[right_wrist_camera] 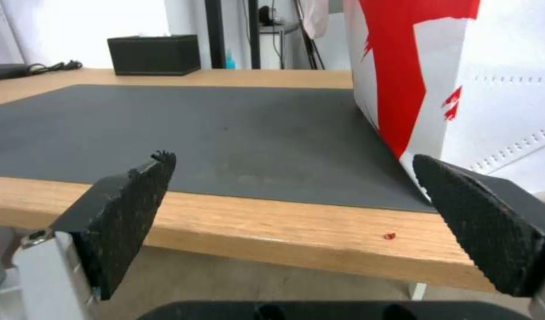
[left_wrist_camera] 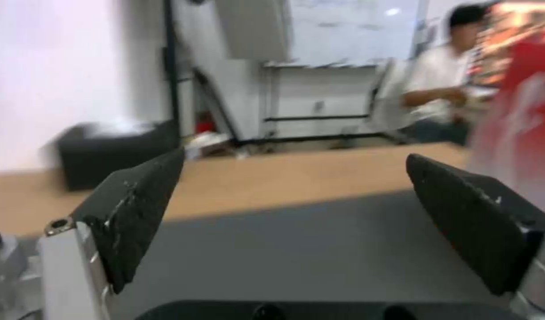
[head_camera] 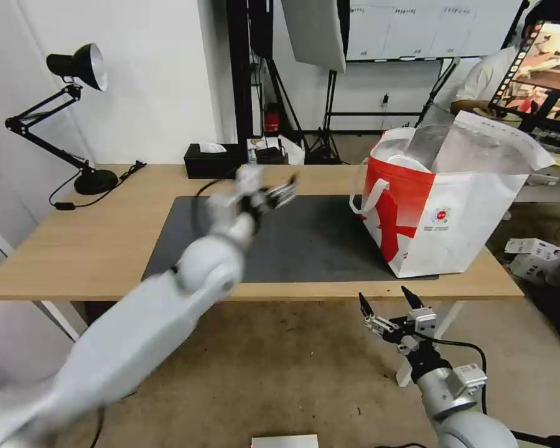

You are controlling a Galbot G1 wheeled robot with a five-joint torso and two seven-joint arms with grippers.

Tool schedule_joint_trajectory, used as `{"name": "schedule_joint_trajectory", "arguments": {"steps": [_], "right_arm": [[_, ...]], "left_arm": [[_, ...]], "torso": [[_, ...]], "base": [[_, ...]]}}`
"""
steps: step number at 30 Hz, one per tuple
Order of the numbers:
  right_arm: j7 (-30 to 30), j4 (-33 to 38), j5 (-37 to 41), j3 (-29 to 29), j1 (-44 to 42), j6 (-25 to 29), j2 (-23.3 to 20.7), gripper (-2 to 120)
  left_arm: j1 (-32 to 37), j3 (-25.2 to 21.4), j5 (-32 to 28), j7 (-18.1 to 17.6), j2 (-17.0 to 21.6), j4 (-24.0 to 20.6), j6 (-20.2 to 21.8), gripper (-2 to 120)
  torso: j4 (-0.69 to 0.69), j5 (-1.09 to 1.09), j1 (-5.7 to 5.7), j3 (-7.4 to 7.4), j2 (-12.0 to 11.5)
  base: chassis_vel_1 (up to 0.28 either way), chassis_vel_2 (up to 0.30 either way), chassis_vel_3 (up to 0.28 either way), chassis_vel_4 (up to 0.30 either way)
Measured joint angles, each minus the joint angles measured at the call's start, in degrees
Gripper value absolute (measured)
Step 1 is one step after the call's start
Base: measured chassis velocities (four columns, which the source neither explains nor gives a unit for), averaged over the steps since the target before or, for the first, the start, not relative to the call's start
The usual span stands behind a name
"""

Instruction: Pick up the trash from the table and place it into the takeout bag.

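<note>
Fingers of both the left gripper (head_camera: 279,194) and right gripper (head_camera: 389,303) spread empty; desk (head_camera: 93,249) bare of trash, takeout bag (head_camera: 445,218) filled — task looks done.

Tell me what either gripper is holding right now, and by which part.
Nothing is held. The left gripper is open over the dark grey mat; the right gripper is open below the table edge.

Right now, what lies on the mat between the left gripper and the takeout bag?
Nothing: in the head view, bare dark mat stretches from the open left gripper to the takeout bag.
</note>
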Motion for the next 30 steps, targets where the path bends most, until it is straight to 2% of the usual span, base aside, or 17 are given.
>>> {"name": "schedule_joint_trajectory", "arguments": {"steps": [1,2,5,6,9,10,13,20,30], "right_arm": [[0.0,0.0,0.0,0.0,0.0,0.0,0.0,100],[0.0,0.0,0.0,0.0,0.0,0.0,0.0,100],[0.0,0.0,0.0,0.0,0.0,0.0,0.0,100],[0.0,0.0,0.0,0.0,0.0,0.0,0.0,100],[0.0,0.0,0.0,0.0,0.0,0.0,0.0,100],[0.0,0.0,0.0,0.0,0.0,0.0,0.0,100],[0.0,0.0,0.0,0.0,0.0,0.0,0.0,100],[0.0,0.0,0.0,0.0,0.0,0.0,0.0,100],[0.0,0.0,0.0,0.0,0.0,0.0,0.0,100]], "left_arm": [[4.2,-2.9,1.5,0.5,0.8,-1.3,-0.7,100],[4.2,-2.9,1.5,0.5,0.8,-1.3,-0.7,100],[15.0,-9.8,6.1,1.2,1.5,-4.1,-3.0,100],[15.0,-9.8,6.1,1.2,1.5,-4.1,-3.0,100],[27.5,-17.3,12.7,2.9,-2.4,-7.1,-4.9,100],[27.5,-17.3,12.7,2.9,-2.4,-7.1,-4.9,100],[37.4,-22.3,16.3,4.3,-6.9,-9.4,-5.8,100],[44.3,-26.3,17.9,5.2,-10.7,-11.4,-6.2,100],[48.1,-27.4,19.3,6.6,-14.1,-12.4,-5.1,100]], "torso": [[0.01,0.01,-0.01,0.00,0.0],[0.01,0.01,-0.01,0.00,0.0],[-0.04,0.04,-0.01,-0.01,0.0],[-0.04,0.04,-0.01,-0.01,0.0],[-0.04,0.05,-0.01,-0.01,0.0],[-0.04,0.05,-0.01,-0.01,0.0],[-0.02,0.06,-0.01,-0.01,0.0],[-0.04,0.06,-0.01,0.00,0.0],[-0.04,0.06,0.00,0.00,0.0]], "base": [[0.000,0.000,0.000,0.000],[0.000,0.000,0.000,0.000],[0.000,0.000,0.000,0.000],[0.000,0.000,0.000,0.000],[0.000,0.000,0.000,0.000],[0.000,0.000,0.000,0.000],[0.000,0.000,0.000,0.000],[0.000,0.000,0.000,0.000],[0.000,0.000,0.000,0.000]]}}
